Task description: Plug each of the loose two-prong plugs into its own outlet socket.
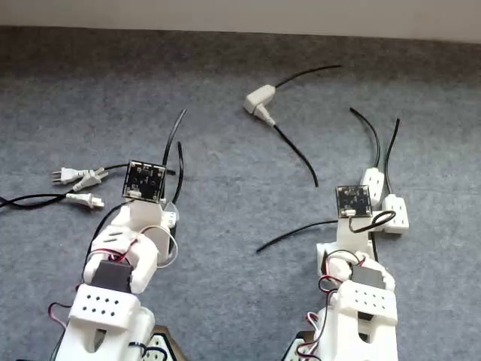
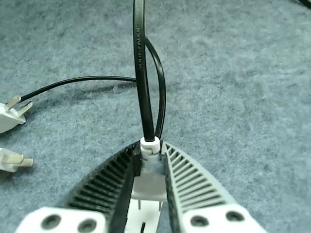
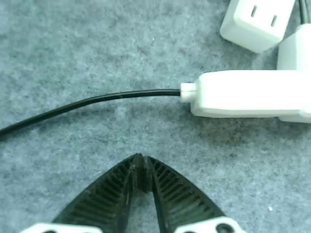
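Left gripper (image 2: 149, 145) is clamped on a white plug (image 2: 148, 183) by its body, toward the table's (image 1: 225, 75) left edge. Right gripper (image 3: 142, 162) sits pinched closed, empty, by the outlet sockets (image 1: 396, 212) near the right edge. Plug looks light, hard, slick; I'd grip the body, not the springy cord (image 2: 141, 73).

- Grey carpet (image 1: 225, 248) covers the whole surface.
- Three loose plugs (image 1: 84, 199) lie at the left (two touching, the third just beside them).
- White connector (image 1: 259, 101) sits far centre, with a cord out each end.
- White sockets (image 1: 394, 212) are clustered at the right.
- Black cords (image 1: 297, 154) trail across the carpet.
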Controlling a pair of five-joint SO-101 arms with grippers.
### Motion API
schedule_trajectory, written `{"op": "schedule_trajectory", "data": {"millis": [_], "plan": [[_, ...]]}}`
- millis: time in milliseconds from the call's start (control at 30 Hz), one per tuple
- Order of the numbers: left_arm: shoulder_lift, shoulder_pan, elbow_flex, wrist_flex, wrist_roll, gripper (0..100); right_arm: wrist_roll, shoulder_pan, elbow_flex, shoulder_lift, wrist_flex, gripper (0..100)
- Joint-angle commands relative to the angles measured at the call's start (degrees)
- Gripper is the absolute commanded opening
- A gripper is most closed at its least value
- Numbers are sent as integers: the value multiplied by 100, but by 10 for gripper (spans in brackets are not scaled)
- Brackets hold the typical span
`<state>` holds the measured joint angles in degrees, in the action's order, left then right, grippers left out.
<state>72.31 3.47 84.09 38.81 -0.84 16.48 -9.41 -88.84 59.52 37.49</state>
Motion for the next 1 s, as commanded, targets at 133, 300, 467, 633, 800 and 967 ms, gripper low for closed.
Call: {"op": "schedule_trajectory", "data": {"millis": [133, 300, 467, 633, 800, 967], "plan": [[40, 101, -242, -651, -659, 5, -35, 57, 4, -31, -119, 7], [40, 101, -549, -1257, -1503, 5, -35, 57, 4, -31, -119, 7], [48, 127, -664, -2532, -2180, 5, -35, 57, 4, -31, -119, 7], [48, 136, -673, -3666, -3367, 5, -35, 57, 13, -48, -119, 7], [48, 602, -673, -4009, -4932, 5, -44, 66, 66, -66, -92, 7], [48, 1525, -673, -4026, -6752, 6, -62, 295, 716, -75, 593, 7]]}}
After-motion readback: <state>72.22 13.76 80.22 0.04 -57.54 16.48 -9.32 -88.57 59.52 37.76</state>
